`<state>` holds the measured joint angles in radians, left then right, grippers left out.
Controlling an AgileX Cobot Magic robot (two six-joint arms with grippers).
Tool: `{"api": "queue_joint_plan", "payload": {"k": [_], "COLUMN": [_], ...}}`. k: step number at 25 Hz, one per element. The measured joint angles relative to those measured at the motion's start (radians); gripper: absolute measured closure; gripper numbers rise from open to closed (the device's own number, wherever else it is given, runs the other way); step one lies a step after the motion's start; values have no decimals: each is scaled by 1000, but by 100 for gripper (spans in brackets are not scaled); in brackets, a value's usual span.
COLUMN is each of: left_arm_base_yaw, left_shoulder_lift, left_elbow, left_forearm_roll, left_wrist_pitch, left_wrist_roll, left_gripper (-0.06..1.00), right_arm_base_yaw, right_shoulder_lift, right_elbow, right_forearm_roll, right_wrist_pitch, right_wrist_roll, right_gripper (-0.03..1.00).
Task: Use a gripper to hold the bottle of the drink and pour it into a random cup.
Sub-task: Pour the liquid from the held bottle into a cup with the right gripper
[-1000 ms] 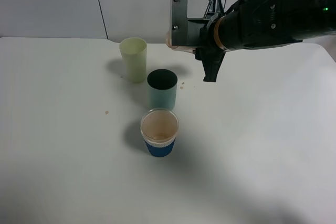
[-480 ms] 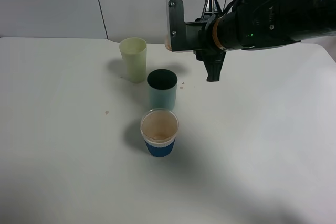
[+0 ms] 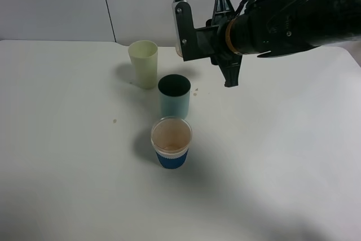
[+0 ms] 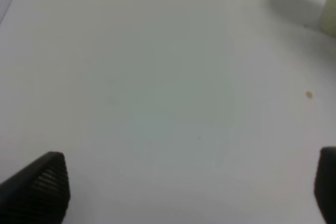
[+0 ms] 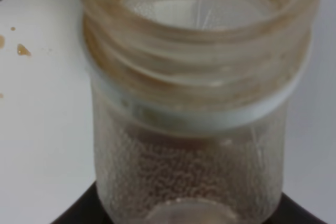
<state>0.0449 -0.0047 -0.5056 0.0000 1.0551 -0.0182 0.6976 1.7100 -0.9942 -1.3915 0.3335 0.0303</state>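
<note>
In the right wrist view the clear bottle of the drink [image 5: 194, 103] fills the frame, its wide capless neck stained brown. My right gripper [image 5: 189, 216] is shut on its lower body. Seen from the high camera, that gripper [image 3: 189, 46] hangs in the air behind and to the right of the dark teal cup [image 3: 174, 97], and the wrist camera bracket hides nearly all of the bottle. The cup stands upright on the white table [image 3: 282, 156]. My left gripper [image 4: 184, 192] is open over bare table, its fingertips [image 4: 39, 187] far apart.
A pale yellow-green tumbler [image 3: 143, 63] stands left of and behind the teal cup. A blue-sleeved clear cup [image 3: 171, 142] stands in front of it. Small brown drops [image 5: 21, 50] lie on the table near the bottle. A grey wall runs behind the table.
The right wrist has rolled with the bottle. The cups have not moved.
</note>
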Motion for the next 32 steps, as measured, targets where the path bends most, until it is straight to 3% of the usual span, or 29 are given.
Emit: {"api": "queue_joint_plan", "payload": {"k": [23, 32], "left_arm_base_yaw": [0, 0], "left_shoulder_lift": [0, 0], "left_elbow": [0, 0], "left_forearm_roll": [0, 5], "left_wrist_pitch": [0, 0], "left_wrist_roll": [0, 0], "left_gripper": [1, 1], "right_arm_base_yaw": [9, 28], "right_shoulder_lift": [28, 30], "right_elbow": [0, 0], "right_forearm_roll": [56, 29], "right_wrist_pitch": [105, 84], "right_wrist_roll": [-16, -22], "right_gripper": [61, 61]}}
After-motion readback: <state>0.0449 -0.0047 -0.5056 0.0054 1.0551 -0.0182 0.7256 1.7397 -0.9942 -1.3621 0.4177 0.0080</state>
